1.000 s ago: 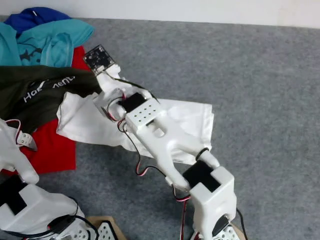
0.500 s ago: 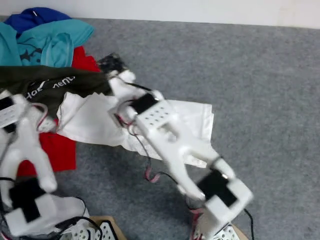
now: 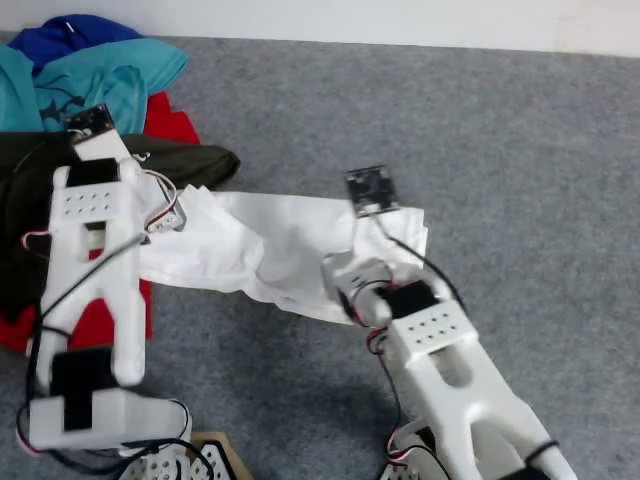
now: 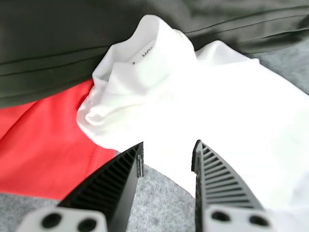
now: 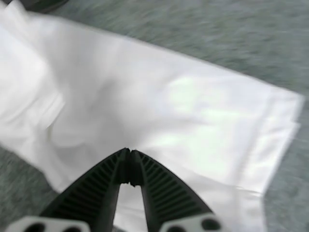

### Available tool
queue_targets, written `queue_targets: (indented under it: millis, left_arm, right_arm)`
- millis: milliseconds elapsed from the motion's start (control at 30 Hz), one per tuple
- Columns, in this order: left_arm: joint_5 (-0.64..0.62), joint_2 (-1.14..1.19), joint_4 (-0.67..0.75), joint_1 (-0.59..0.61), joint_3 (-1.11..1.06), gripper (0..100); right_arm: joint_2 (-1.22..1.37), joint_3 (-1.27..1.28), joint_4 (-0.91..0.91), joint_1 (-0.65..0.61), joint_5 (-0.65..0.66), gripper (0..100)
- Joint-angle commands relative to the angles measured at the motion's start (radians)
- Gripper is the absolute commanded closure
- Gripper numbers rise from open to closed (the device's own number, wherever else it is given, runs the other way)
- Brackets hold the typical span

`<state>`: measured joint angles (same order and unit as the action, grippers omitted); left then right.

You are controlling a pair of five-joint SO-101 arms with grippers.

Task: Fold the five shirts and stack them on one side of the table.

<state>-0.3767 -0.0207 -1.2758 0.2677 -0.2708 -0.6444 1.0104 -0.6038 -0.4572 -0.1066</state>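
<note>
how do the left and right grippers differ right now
The left gripper is open, its fingers well apart; the right gripper is shut, its fingers meeting. The left gripper is over the bunched end of the white shirt, beside the red shirt and the dark shirt; the right gripper is over the flatter, smoother end. Both point down at the white shirt, with no cloth seen between their fingers.

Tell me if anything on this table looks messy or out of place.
Yes. The white cotton shirt lies rumpled rather than flat, its bunched end overlapping the red shirt and touching the dark olive shirt. Those two, with the teal shirt and the blue shirt, sit in an unfolded heap.
</note>
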Motion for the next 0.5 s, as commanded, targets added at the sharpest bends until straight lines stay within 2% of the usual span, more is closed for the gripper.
queue_targets:
  millis: [0, 233, 333, 467]
  left_arm:
    - [0.006, 0.054, 0.000, -0.024, 0.054, 82]
    - [0.011, 0.180, 0.020, -0.025, 0.008, 82]
    - [0.066, 0.231, 0.020, -0.021, 0.008, 82]
    - [0.074, 0.280, 0.028, 0.041, 0.024, 82]
  right_arm:
    - [-0.067, 0.007, 0.004, 0.059, -0.038, 98.5]
    - [-0.065, 0.016, -0.045, 0.079, -0.069, 98.5]
    - [-0.064, 0.036, -0.045, 0.085, -0.069, 98.5]
    - [-0.064, 0.059, -0.044, 0.113, -0.066, 98.5]
